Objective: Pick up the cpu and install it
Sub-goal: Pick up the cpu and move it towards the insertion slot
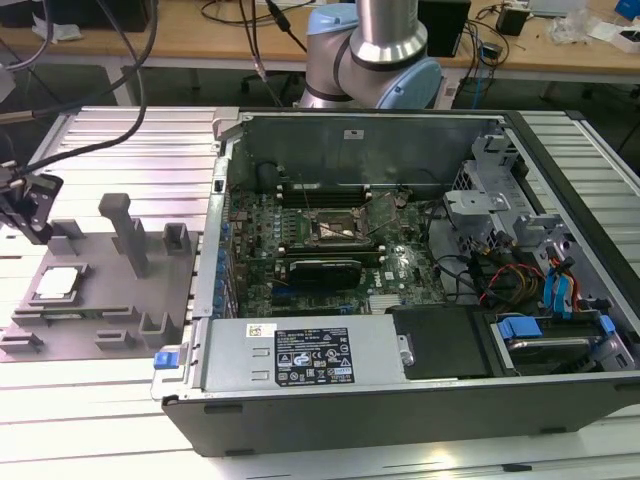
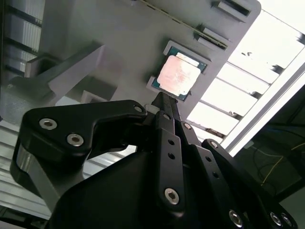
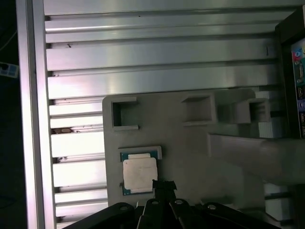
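The gripper (image 2: 161,95) is showing its two dark fingers (image 2: 167,143) drawn together to a narrow point in both wrist views, with nothing between them. It is holding nothing.

The joined tips (image 3: 163,183) are pointing down at the gray plate (image 3: 190,157), just beside one edge of the cpu (image 3: 139,175). The cpu is lying flat, silvery top up, in a shallow square seat on that plate. In the second wrist view its metal top (image 2: 177,76) is catching the light, with a thin darker rim around it.

In the exterior view the gripper (image 1: 38,228) is hanging at the exterior view's far left, over the far corner of the plate (image 1: 110,300), and the cpu (image 1: 57,283) is sitting near it on the plate's left part. A tall post (image 1: 125,230) and several small blocks are standing up from the plate to the right of the cpu.

The plate is resting on a ribbed metal table (image 1: 100,400). Well to the right, an open computer case (image 1: 400,420) is lying on its side, and the socket (image 1: 345,228) is sitting in the middle of its green board.
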`<state>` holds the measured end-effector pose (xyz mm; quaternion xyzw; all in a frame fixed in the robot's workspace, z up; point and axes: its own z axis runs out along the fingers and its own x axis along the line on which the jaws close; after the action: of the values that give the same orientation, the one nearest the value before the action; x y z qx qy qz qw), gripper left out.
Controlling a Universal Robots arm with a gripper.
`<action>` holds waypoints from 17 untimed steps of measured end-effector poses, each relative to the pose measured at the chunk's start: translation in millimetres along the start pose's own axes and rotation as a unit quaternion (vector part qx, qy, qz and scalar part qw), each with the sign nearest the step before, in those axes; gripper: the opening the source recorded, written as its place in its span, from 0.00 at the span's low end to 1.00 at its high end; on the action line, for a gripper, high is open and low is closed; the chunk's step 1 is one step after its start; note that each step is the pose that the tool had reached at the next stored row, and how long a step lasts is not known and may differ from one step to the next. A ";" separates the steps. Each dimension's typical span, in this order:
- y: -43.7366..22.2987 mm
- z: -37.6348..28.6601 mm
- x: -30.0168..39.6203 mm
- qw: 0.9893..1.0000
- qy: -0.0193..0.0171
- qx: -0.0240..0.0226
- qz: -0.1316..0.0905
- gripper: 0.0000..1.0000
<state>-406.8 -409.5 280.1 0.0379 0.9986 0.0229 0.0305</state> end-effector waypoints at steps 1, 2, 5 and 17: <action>-0.1 1.0 0.1 1.000 0.000 0.000 0.000 0.11; -0.1 1.7 0.2 1.000 0.000 0.000 0.000 0.11; -0.3 6.2 0.8 1.000 0.000 0.000 0.000 0.11; -3.4 26.9 9.4 1.000 0.000 0.000 0.000 0.11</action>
<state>-414.7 -411.0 252.5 0.0374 0.9986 0.0230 0.0306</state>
